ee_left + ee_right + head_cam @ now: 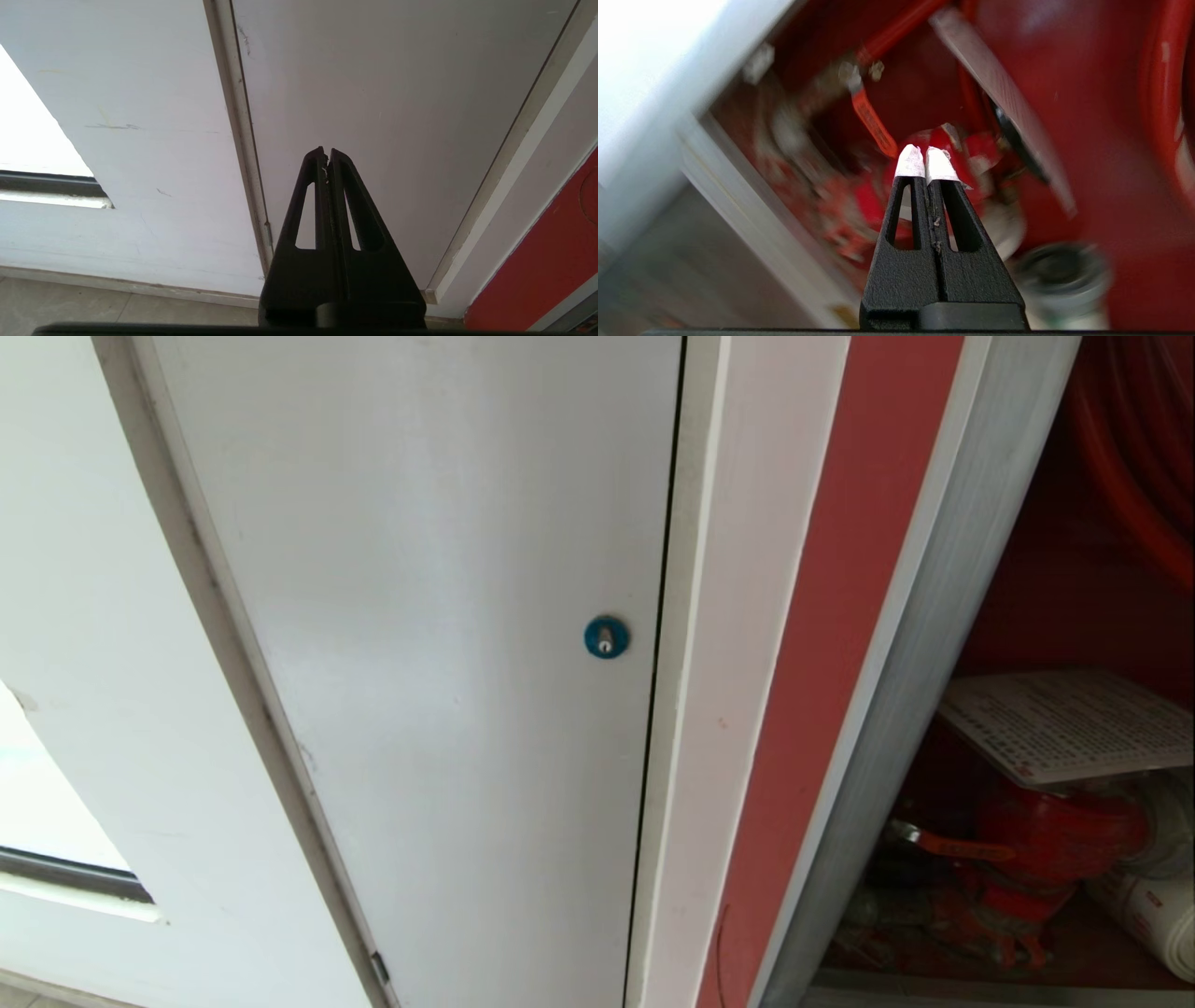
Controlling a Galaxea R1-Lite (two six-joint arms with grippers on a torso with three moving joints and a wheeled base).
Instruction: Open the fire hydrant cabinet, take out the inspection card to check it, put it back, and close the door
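Observation:
The fire hydrant cabinet (934, 644) stands open at the right of the head view, showing its red inside. The inspection card (1074, 723) lies flat on top of the red valve (1055, 831), with a white rolled hose (1153, 905) beside it and the red hose reel (1134, 457) above. The cabinet's door is out of view. My right gripper (926, 151) is shut and empty. Its white-taped tips point into the cabinet at the red valve (966, 144), short of the card (999, 100), which shows edge-on there. My left gripper (326, 151) is shut and parked, facing the pale grey panel.
A plain pale grey panel (439, 616) with a blue round lock (606, 637) fills the middle of the head view. A white and red strip (822, 616) separates it from the cabinet's silver frame. A red lever handle (873, 123) sticks out beside the valve. Neither arm shows in the head view.

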